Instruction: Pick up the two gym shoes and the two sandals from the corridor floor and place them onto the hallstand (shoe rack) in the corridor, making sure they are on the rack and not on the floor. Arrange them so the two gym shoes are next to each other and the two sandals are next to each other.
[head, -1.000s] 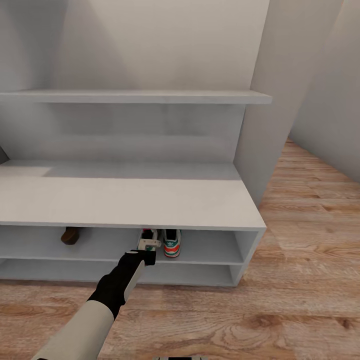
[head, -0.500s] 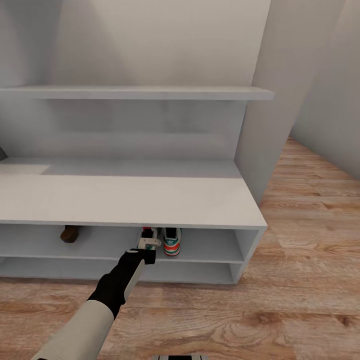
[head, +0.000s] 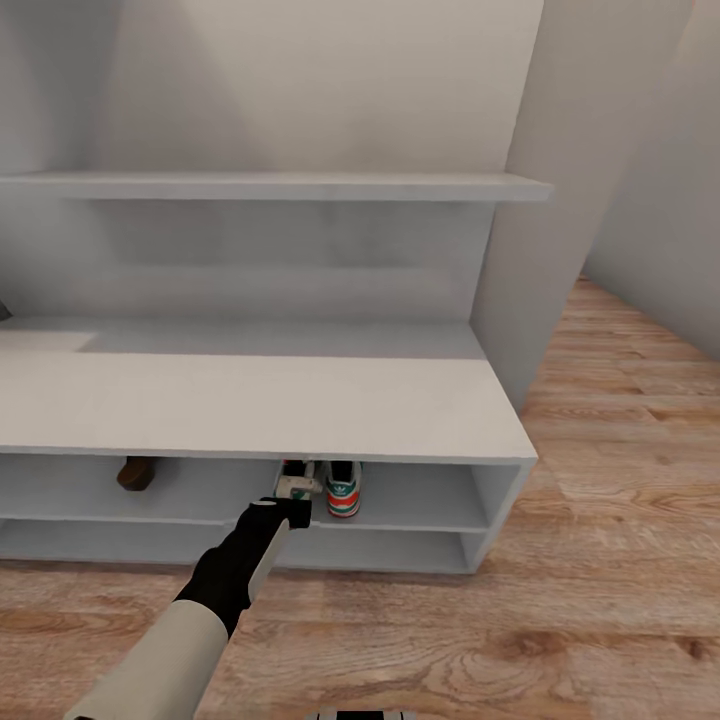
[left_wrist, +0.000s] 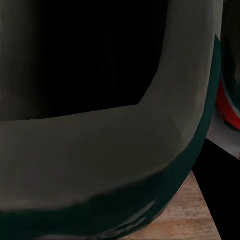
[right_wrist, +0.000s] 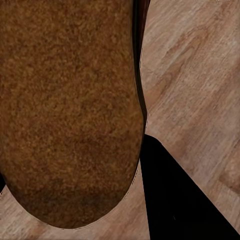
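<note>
The white hallstand stands on the wood-grain corridor floor. On its upper low shelf, a brown sandal lies at left. The left gripper holds one gym shoe beside the other. The right gripper's state I cannot tell; a cork-like sole is close before it. The scene is almost unchanged from before.

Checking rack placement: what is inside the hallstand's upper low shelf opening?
In the hallstand: two gym shoes side by side, the left end effector at one, a sandal further left. Bench top hides deeper parts.
</note>
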